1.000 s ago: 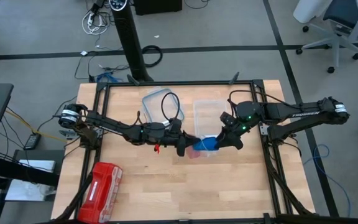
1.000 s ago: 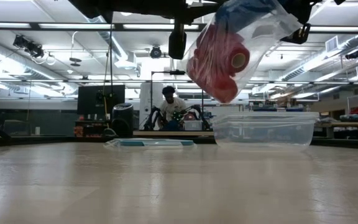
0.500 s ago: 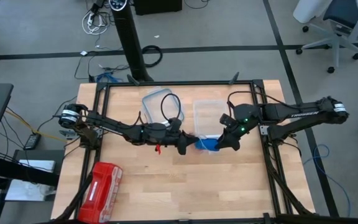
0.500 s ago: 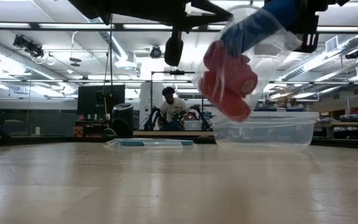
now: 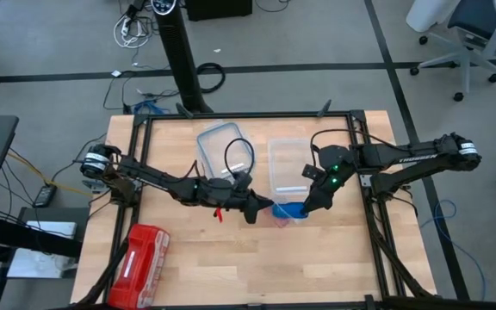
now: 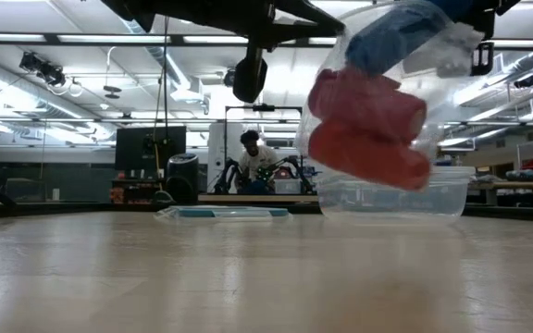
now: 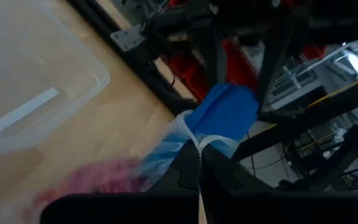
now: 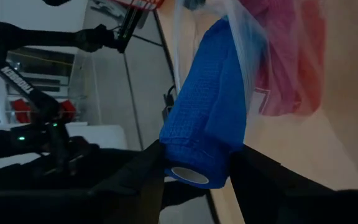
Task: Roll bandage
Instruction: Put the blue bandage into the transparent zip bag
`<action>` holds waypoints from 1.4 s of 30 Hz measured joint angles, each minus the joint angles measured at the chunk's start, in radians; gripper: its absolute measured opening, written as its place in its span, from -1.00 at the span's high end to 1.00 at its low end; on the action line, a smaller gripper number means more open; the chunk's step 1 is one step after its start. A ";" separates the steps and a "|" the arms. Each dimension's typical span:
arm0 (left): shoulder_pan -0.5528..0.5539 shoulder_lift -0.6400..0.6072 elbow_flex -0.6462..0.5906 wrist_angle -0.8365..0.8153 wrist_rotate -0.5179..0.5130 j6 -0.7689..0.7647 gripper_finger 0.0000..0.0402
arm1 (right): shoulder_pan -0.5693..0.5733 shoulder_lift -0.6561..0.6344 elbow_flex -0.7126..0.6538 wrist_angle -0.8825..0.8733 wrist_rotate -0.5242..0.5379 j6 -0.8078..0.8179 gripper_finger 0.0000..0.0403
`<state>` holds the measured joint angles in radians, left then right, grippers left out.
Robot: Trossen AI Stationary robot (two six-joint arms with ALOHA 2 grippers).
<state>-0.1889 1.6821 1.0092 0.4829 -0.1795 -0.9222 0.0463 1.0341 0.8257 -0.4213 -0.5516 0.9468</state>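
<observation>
From above, the left gripper (image 5: 261, 209) and right gripper (image 5: 304, 207) meet at the bandage (image 5: 289, 209), beside a clear tub (image 5: 288, 164) and lid (image 5: 225, 148). Low view: a bag (image 6: 378, 92) holds red rolls (image 6: 368, 139) above the table (image 6: 248, 277). Wrist views: left pinches the bag's edge; right clamps the bandage (image 8: 204, 118).

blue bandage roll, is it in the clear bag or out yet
Partly out. The bright blue fabric bandage roll sticks out of the clear plastic bag's mouth, held by the right claw; the pink-red rolls remain inside.
</observation>
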 joint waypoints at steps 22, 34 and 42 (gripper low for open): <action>-0.075 0.176 0.023 0.009 0.096 -0.028 0.98 | 0.102 0.126 0.000 -0.013 0.002 0.054 0.18; -0.072 0.176 0.023 0.070 0.076 -0.029 0.98 | 0.109 0.144 -0.001 0.086 0.088 0.036 0.18; -0.058 0.176 0.023 0.113 0.037 -0.055 0.98 | 0.126 0.176 -0.001 0.054 0.053 0.012 0.18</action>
<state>-0.2471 1.8584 1.0321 0.5959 -0.1428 -0.9771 0.1725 1.2105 0.8249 -0.3672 -0.4988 0.9589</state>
